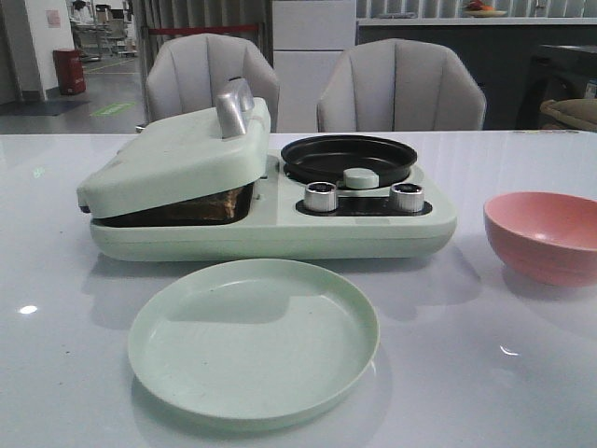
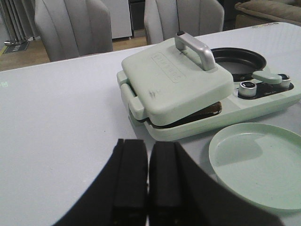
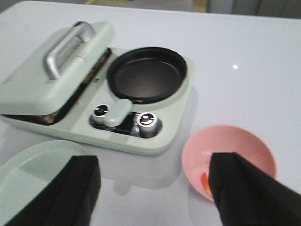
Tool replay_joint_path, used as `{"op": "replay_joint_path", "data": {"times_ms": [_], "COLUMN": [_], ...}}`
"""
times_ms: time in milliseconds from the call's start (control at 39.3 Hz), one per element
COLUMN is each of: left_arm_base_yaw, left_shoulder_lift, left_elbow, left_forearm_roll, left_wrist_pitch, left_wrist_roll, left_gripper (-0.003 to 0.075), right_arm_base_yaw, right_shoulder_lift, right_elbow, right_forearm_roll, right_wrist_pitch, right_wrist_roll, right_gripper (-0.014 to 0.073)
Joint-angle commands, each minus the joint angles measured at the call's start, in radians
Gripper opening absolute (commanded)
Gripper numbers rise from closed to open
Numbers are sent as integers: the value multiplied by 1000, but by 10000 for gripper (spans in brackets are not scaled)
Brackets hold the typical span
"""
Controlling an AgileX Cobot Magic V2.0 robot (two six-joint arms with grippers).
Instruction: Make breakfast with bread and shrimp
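While bread (image 1: 210,207) is pinned under the sandwich-maker lid (image 1: 177,159), plate (image 1: 254,341) sits at tabletop front edge, pink bowl (image 1: 546,235) at right; left gripper (image 2: 146,188) seen closed & empty, right gripper (image 3: 153,188) wide apart, empty.

left gripper (image 2: 147,188): matte black, thick flat fingers | right gripper (image 3: 155,188): matte black, broad wedge-shaped fingers

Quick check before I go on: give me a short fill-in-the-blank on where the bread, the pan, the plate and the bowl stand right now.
1. The bread sits under the machine's ____, which rests on it, propped ajar.
2. The round black pan holds ____.
3. The green plate in front of the machine is ____.
4. The orange-pink bit, probably shrimp, lies in the ____ bowl.

Missing words: lid; nothing; empty; pink
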Motion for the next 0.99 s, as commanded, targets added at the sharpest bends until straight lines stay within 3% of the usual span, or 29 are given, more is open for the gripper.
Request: {"op": "replay_joint_path", "data": {"times_ms": [0,204,407,687,967], "left_arm_base_yaw": [-5,-5,-5,-5,-5], "left_shoulder_lift": [11,11,11,11,11], "left_elbow": [-25,-25,-25,-25,-25], "left_forearm_roll": [-6,-6,-6,-6,-6], "left_wrist_pitch": [-72,-72,-72,-72,-72], "left_wrist_roll": [-5,-5,-5,-5,-5], "left_gripper": [114,114,114,114,114], "right_arm_base_yaw": [-101,-312,-415,-432,-433], "right_shoulder_lift": [51,205,391,642,828], "right_elbow": [-65,-116,-144,-278,-401], "right_forearm_roll": [25,86,123,253,254], "right_wrist_pitch": [-53,-10,26,121,138], "right_wrist_roll": [7,6,-21,-202,-263], "right_gripper": [582,582,582,582,582]}}
